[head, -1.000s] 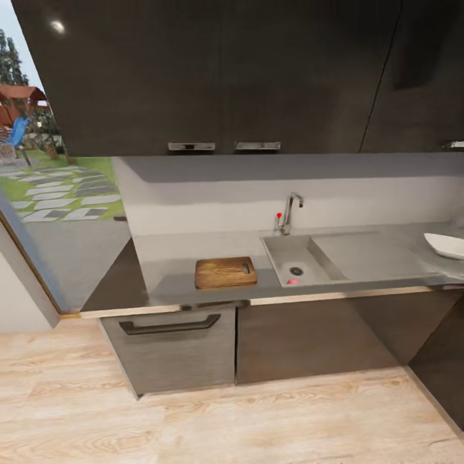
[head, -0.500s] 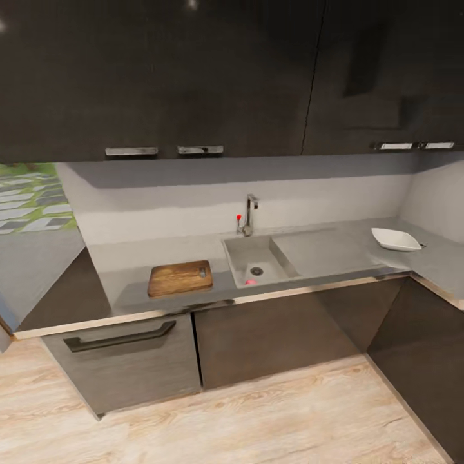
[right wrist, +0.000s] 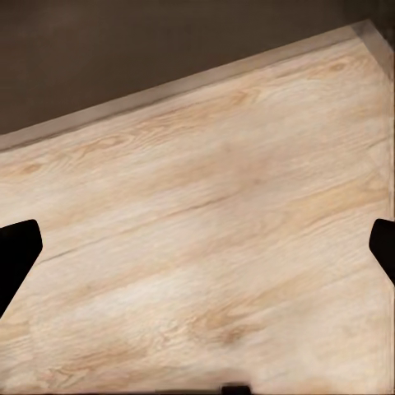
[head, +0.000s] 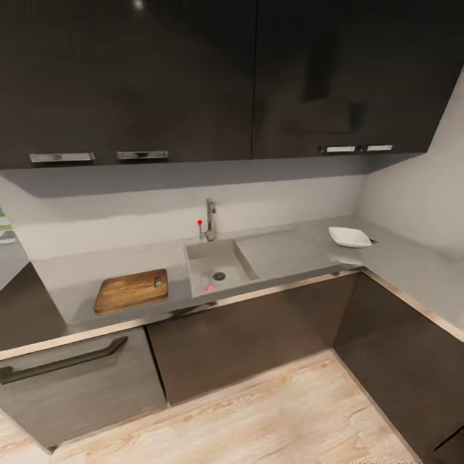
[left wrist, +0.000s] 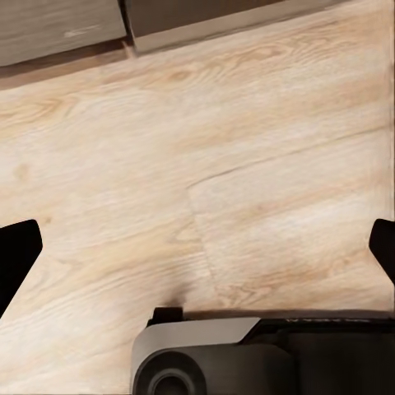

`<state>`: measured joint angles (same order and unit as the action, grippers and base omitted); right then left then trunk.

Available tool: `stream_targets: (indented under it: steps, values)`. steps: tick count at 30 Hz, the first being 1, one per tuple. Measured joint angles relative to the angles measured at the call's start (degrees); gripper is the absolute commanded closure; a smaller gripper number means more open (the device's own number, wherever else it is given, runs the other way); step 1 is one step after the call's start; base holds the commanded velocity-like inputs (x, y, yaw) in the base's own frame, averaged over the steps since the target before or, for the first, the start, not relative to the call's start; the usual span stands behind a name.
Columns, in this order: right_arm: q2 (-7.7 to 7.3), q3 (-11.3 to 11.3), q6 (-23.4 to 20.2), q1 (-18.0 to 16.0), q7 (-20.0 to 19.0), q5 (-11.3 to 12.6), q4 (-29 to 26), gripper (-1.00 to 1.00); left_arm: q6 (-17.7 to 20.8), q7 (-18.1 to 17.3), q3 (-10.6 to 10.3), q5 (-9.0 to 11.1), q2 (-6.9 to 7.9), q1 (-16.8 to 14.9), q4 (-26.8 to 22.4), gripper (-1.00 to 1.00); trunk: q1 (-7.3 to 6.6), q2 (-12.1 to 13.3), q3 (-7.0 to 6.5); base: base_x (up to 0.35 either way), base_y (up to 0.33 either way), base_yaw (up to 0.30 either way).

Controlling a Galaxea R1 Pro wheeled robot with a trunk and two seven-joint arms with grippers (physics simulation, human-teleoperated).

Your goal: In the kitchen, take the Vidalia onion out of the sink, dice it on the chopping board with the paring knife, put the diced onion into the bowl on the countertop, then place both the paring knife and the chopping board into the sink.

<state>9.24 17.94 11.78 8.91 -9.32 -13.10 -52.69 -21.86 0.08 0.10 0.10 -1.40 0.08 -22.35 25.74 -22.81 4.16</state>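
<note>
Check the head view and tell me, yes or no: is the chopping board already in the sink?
No, the chopping board lies flat on the countertop, beside the sink and apart from its basin.

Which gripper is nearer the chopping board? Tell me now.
Left, probably. The chopping board lies toward the robot's left on the countertop; both the left gripper and right gripper hang open over the wood floor, apart from it.

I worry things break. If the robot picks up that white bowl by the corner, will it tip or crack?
The white, squarish, shallow bowl probably sits steady, being wide and low. It looks hard and glazed, so likely slippery and perhaps breakable if dropped on the grey countertop.
</note>
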Motion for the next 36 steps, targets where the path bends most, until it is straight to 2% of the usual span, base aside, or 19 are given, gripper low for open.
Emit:
stream_targets:
  steps: [5,14,23,36]
  values:
    - [-0.01,0.0,0.0,0.0,0.0,0.0,0.0,-1.00,0.0,0.0,0.0,0.0,0.00,0.0,0.0,-1.00,0.00,0.0,-0.27,0.020,-0.146,-0.216]
    - [-0.02,0.0,0.0,0.0,0.0,0.0,0.0,-1.00,0.0,-0.3,0.0,0.1,0.00,0.0,0.1,-1.00,0.01,0.0,-0.77,-0.059,0.236,-0.222]
    - [-0.02,0.0,0.0,0.0,0.0,0.0,0.0,-1.00,0.0,-0.4,-0.1,0.1,0.00,0.0,0.1,-1.00,-0.01,0.0,-1.26,0.155,0.277,-0.228]
    - [-0.01,0.0,0.0,0.0,0.0,0.0,0.0,-1.00,0.0,-0.4,-0.2,0.0,-0.01,0.0,0.1,-1.00,0.01,0.0,-1.97,0.017,0.020,-0.232]
